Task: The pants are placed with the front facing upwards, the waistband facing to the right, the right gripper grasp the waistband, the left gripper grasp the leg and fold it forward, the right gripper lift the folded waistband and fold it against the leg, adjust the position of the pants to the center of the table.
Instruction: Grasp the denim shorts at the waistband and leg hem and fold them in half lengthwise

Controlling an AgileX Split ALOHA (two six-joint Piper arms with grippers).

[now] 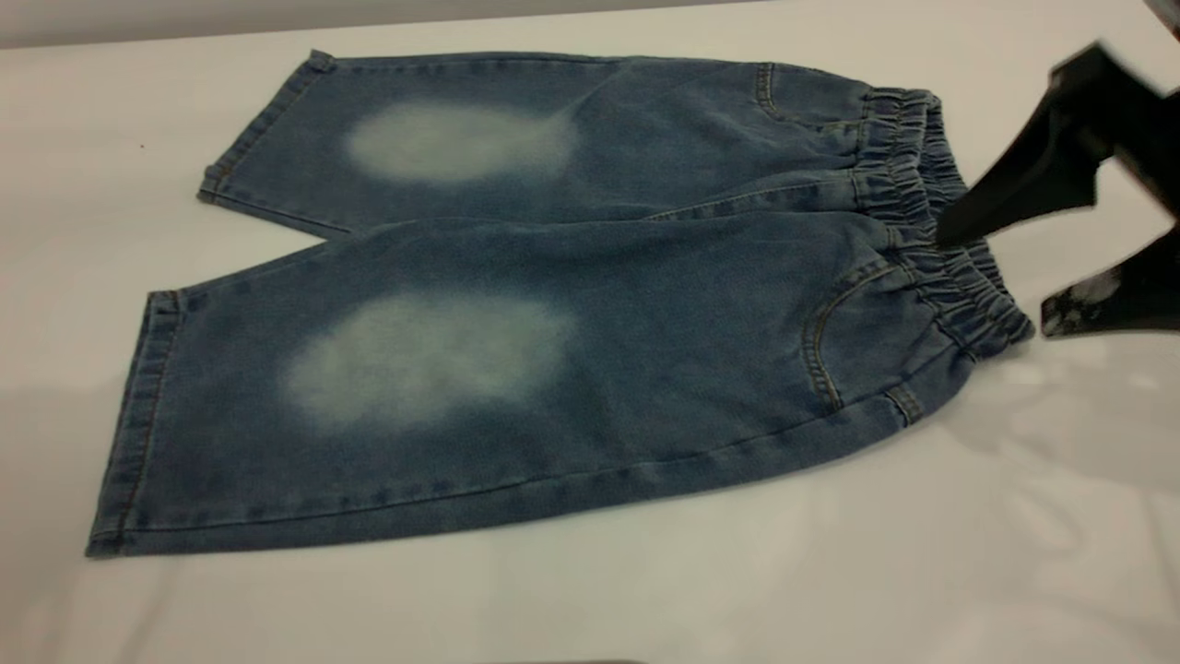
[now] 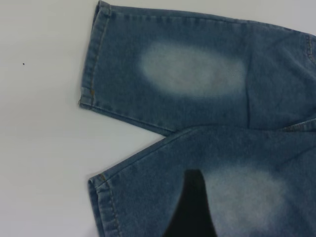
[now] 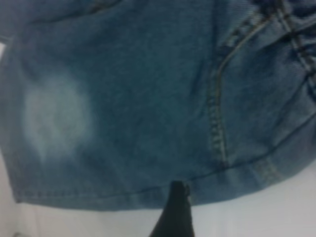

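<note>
The pants (image 1: 553,314) lie flat on the white table (image 1: 645,599), front up, legs to the left and the ruched waistband (image 1: 931,231) to the right. My right gripper (image 1: 994,277) is open at the waistband: its upper jaw tip hovers above the band's middle and its lower jaw sits just off the band's near end. In the right wrist view one black finger (image 3: 175,212) points at the near side seam of the pants (image 3: 148,98). My left gripper is out of the exterior view. Its one visible finger (image 2: 190,212) hovers over the near leg's faded knee patch (image 2: 247,197), with bare denim beside it.
White tabletop surrounds the pants, with wide room in front (image 1: 590,609) and to the left (image 1: 74,231). The table's far edge (image 1: 184,32) runs just behind the far leg. A small dark speck (image 2: 23,63) lies on the table left of the far hem.
</note>
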